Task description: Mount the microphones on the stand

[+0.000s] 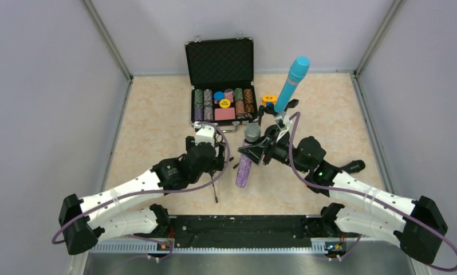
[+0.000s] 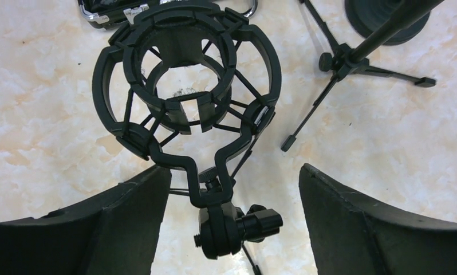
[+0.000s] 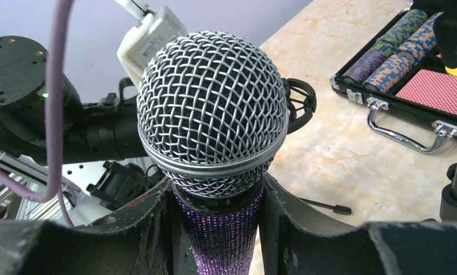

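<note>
Purple glitter mic (image 3: 212, 109) is over mid-table, handle clamped between the right gripper (image 3: 217, 212) fingers, mesh head poking out above them. Only the overhead shows a second mic, the cyan one (image 1: 292, 80), tilted on a stand (image 1: 289, 105). Left gripper (image 2: 235, 172) is wide open and empty; its cam shows one black shock mount (image 2: 186, 86) just ahead.

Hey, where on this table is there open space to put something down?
Bare table lies between the case and the left wall, and another patch lies right of the cyan mic, toward the right wall. The middle is crowded: purple mic, mount and stand legs.
</note>
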`<state>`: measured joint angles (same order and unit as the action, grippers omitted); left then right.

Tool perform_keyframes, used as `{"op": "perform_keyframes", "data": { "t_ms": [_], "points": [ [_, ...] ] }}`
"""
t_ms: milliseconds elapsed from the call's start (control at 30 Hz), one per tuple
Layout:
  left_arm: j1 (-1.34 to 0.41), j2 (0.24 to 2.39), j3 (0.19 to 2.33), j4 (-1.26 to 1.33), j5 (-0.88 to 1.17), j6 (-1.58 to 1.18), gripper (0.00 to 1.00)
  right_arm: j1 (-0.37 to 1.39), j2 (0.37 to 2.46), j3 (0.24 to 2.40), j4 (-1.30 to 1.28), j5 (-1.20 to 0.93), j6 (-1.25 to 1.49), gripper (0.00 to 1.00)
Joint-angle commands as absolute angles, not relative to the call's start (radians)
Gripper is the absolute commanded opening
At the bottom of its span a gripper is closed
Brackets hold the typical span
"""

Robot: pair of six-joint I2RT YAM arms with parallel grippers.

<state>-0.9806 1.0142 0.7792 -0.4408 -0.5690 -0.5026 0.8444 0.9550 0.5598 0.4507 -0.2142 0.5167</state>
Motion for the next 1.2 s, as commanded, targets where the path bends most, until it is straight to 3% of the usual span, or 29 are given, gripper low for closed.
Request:
{"op": "perform_keyframes", "data": {
  "t_ms": [0,300,667,900,1000,1167],
  "points": [
    [-0.986,0.949,0.767,-0.358,-0.559,-0.459,0.96,0.851,0.937,0.622,0.520,-0.205,0.504,0.00],
    [-0.985,0.878,0.778,-0.284,-0.510,-0.388,0.99,0.851,0.922,0.625,0.492,-0.203,0.492,0.00],
    [-0.953,1.014,1.074,-0.393,-0.493,-0.283,0.99,0.852,0.911,0.619,0.473,-0.192,0.485,0.00],
    [-0.778,1.080,1.160,-0.397,-0.236,-0.331,0.99,0.851,0.929,0.626,0.473,-0.198,0.466,0.00],
    [-0.685,1.062,1.123,-0.354,-0.087,-0.388,0.99,0.852,0.947,0.641,0.473,-0.202,0.458,0.00],
    [-0.561,0.997,1.060,-0.333,-0.005,-0.444,0.99,0.851,0.996,0.705,0.470,-0.221,0.424,0.00]
  ]
}}
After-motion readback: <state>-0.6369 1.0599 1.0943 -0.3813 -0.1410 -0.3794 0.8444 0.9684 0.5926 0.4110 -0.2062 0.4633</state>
